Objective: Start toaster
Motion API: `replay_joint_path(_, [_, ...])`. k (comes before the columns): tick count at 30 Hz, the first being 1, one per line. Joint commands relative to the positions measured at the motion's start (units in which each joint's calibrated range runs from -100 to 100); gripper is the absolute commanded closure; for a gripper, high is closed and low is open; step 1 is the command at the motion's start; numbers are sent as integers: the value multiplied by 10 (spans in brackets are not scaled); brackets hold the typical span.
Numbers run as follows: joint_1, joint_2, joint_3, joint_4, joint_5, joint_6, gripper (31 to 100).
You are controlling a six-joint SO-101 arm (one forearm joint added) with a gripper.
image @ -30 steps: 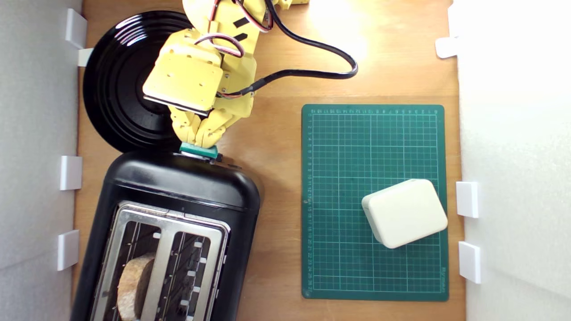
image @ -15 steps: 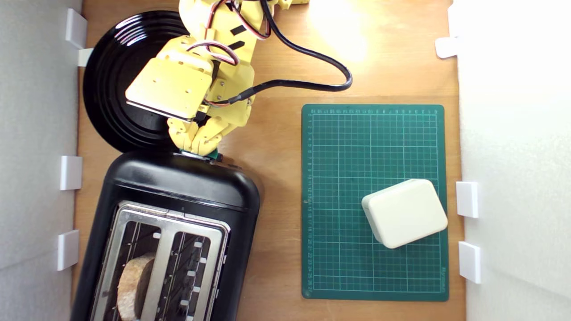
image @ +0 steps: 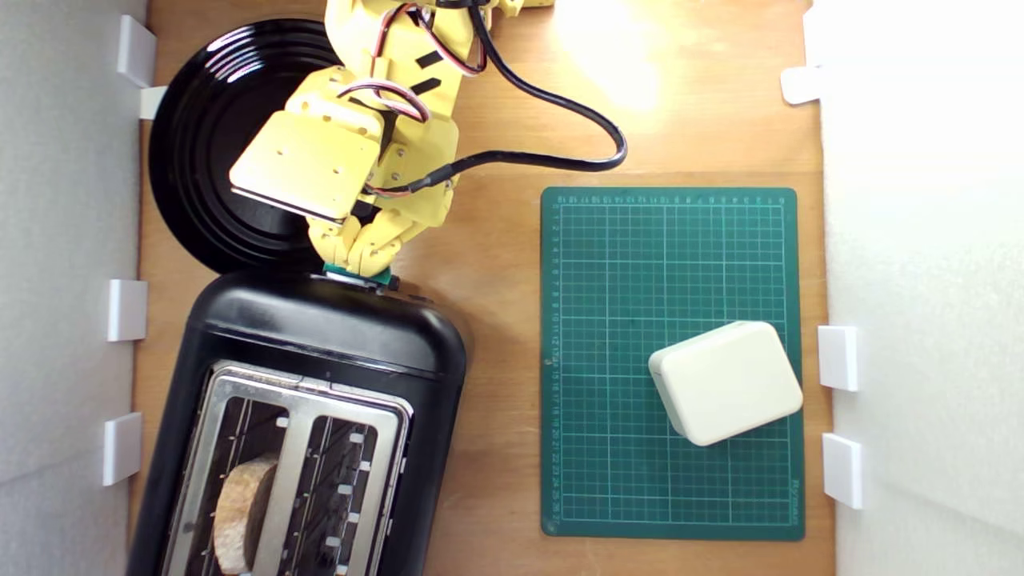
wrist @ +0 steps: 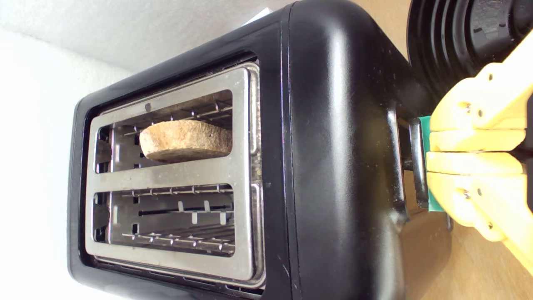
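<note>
The glossy black toaster [image: 320,336] stands at the exterior view's lower left, and a brown bread slice [image: 236,504] sits in one slot of its silver top. Its teal lever knob [image: 362,276] pokes out of the end that faces the plate. My yellow gripper [image: 356,258] is shut, fingertips pressed together right over the knob. In the wrist view the toaster [wrist: 341,146] fills the frame, with the bread [wrist: 183,139] in one slot and the other slot empty. There the shut gripper [wrist: 431,152] rests against the teal knob [wrist: 424,125].
A round black ribbed plate [image: 200,144] lies under my arm, touching the toaster's end. A green cutting mat [image: 608,480] carries a cream rounded box [image: 724,382]. A black cable [image: 560,160] loops over the wooden table. White walls with clips close both sides.
My wrist has swung toward the exterior view's left and the fingertips now cover more of the teal knob. The toaster, bread and box stay where they were.
</note>
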Motion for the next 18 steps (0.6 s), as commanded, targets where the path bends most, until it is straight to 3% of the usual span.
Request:
replay_joint_path(1, [-3, -2, 16, -3, 0, 0, 988])
replay_joint_path(18, [1, 55, 23, -2, -34, 0, 989])
